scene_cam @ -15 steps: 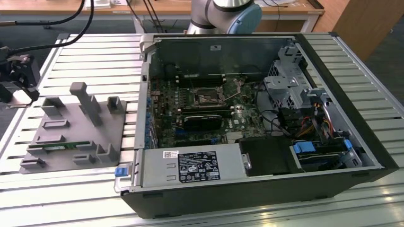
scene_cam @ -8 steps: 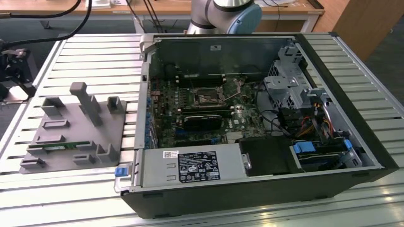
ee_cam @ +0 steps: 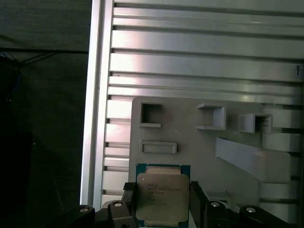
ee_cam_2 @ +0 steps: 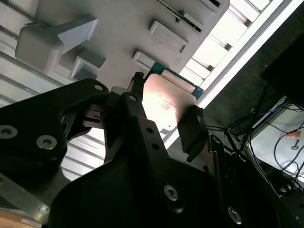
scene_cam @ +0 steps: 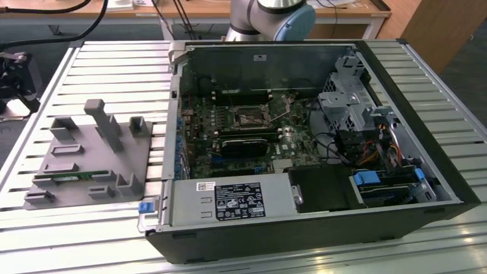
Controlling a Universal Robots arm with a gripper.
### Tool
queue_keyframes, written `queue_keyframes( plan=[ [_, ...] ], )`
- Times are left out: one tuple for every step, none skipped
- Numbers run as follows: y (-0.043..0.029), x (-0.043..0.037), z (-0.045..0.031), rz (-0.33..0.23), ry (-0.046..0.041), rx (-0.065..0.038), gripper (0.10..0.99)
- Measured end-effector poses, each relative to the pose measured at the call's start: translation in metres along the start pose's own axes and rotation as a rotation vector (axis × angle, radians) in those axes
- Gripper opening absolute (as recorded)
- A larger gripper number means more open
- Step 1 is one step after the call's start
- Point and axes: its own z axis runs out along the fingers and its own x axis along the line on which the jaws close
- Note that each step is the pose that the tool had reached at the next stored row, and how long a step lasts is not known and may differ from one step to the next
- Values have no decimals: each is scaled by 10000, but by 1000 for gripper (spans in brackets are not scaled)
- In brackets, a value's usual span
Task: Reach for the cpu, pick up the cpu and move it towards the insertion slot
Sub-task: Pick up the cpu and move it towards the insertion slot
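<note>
The end effector [ee_cam_2: 164, 105] sits closest to the lens in both wrist views. Its dark fingers [ee_cam_2: 191, 130] press against two opposite edges of the cpu [ee_cam_2: 165, 102], so it is clamped on the chip rather than standing apart. The first wrist view shows the same hold plainly: the cpu [ee_cam: 162, 197] lies square between the two fingers, with its silvery lid facing the camera and the green rim showing along the far edge. The chip is in the air off to the side of the grey tray [ee_cam: 190, 137], close to the edge of the desk [ee_cam: 199, 61]. It is clear of the tray's surface, not resting on it.

The chip will likely handle as a light, stiff plate. Its smooth metal and thin sides give the fingers little to bite on, so tilting or slipping is the risk. The underside contacts are probably delicate. The side edges, as taken here, look like the right place to hold, since that leaves the lid and underside untouched.

The wrist seems to point down beside the tray, with the fingers roughly upright to it. In the exterior view the arm [scene_cam: 270, 14] rises behind the open case [scene_cam: 426, 131]. The slot [scene_cam: 250, 118] lies inside the case, well apart from the tray on the exterior view's left.
</note>
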Motion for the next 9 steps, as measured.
queue_keyframes(
  plan=[
    [1,0,-14,0,1,1,541],
    [2,0,-27,0,0,2,541],
    [4,0,-41,1,0,3,541],
    [6,0,-56,1,0,4,541],
    [8,0,-73,0,0,6,541],
    [9,0,-89,0,0,6,541],
    [11,0,-106,0,0,7,541],
    [12,0,-122,0,0,7,541],
    [14,0,-139,0,0,8,541]
  ],
)
